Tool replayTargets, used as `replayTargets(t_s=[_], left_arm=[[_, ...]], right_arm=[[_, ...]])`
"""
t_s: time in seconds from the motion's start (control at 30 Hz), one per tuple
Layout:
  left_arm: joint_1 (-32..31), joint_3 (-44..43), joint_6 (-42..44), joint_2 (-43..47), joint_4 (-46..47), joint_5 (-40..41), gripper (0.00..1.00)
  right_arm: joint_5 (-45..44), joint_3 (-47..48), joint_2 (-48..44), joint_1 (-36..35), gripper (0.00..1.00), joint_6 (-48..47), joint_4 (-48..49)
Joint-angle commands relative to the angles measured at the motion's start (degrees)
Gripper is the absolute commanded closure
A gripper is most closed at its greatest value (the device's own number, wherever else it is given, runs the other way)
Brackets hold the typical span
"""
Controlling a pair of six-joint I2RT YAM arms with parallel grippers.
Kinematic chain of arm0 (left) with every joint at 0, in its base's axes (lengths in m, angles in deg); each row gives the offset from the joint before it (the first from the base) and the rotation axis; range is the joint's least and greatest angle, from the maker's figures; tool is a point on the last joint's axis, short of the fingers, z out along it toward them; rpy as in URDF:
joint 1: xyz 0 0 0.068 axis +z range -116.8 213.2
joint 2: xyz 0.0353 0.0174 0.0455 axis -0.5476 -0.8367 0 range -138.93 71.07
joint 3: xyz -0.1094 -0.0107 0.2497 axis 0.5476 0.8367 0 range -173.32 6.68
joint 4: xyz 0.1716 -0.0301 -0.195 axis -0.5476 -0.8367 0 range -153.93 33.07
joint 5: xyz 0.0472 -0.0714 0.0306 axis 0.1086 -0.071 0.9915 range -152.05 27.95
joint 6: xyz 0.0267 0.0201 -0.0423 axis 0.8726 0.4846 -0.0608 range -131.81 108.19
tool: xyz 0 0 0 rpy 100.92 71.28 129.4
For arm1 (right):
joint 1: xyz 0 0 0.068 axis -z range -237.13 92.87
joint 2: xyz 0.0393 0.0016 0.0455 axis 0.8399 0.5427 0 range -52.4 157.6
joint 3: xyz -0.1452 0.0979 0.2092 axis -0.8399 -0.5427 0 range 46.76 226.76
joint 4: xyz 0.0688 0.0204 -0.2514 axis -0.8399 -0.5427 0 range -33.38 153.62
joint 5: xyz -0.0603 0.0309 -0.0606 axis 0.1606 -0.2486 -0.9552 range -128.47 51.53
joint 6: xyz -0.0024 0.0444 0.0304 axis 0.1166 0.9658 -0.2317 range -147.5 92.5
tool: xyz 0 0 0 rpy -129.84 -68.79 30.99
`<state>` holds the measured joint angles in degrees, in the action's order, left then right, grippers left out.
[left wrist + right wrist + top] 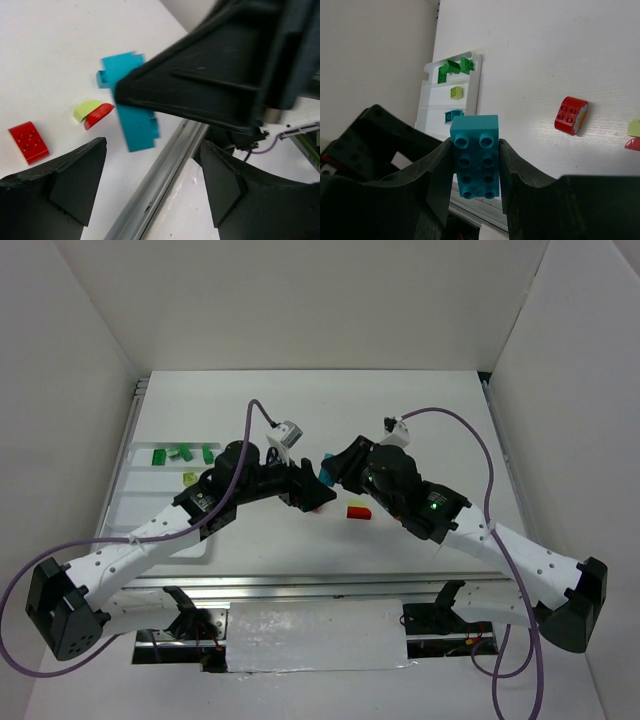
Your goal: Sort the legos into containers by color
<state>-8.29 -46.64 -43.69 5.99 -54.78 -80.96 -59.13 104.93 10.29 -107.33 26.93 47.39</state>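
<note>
Left gripper (152, 145) is standing wide open at the middle of the table, its two fingers parted with nothing between them and touching no brick.

In the top view, the tray (150, 502) is lying at the far left. Green bricks (182, 452) are sitting in a row in its farthest compartment and a lime brick (190, 478) is lying in the next one. The left arm is covering the rest. The right wrist view is showing what the top view is hiding: a small teal brick (452, 116) resting in the third compartment.

At centre the two grippers are meeting nose to nose. The right gripper (475, 142) is clamping a long teal brick (475, 165) by its long sides, studs facing its own camera, just ahead of the left gripper's parted fingers. The left wrist view is showing the same brick from the other side, sticking out past the right gripper's black finger.

Only the wrist views are showing the loose pieces on the table apart: a red brick (28, 142) is lying near a lime piece (86, 110), which is touching a red wedge (98, 114). From the top view one red-and-yellow spot is showing just below the right gripper.
</note>
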Motion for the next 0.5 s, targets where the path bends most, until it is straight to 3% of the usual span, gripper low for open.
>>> replayTargets(t_s=[0.0, 0.17, 0.43, 0.47], left_arm=[[-0.60, -3.11, 0.15, -0.93, 2.51, 4.76, 0.13], [-0.69, -2.05, -0.11, -0.58, 4.26, 4.77, 0.16], [-0.69, -2.49, -0.99, -0.31, 6.99, 2.48, 0.30], [-0.69, -2.49, -1.08, -0.14, 6.99, 2.39, 0.35]], right_arm=[[-3.15, 0.63, -3.28, -0.87, 1.00, 1.11, 3.74], [-1.05, 0.89, -3.64, -1.39, 1.00, 0.76, 4.45], [-2.54, 1.42, -1.79, -3.07, 1.00, 1.02, 5.33], [-2.97, 1.42, -1.79, -3.15, 1.00, 1.11, 5.16]])
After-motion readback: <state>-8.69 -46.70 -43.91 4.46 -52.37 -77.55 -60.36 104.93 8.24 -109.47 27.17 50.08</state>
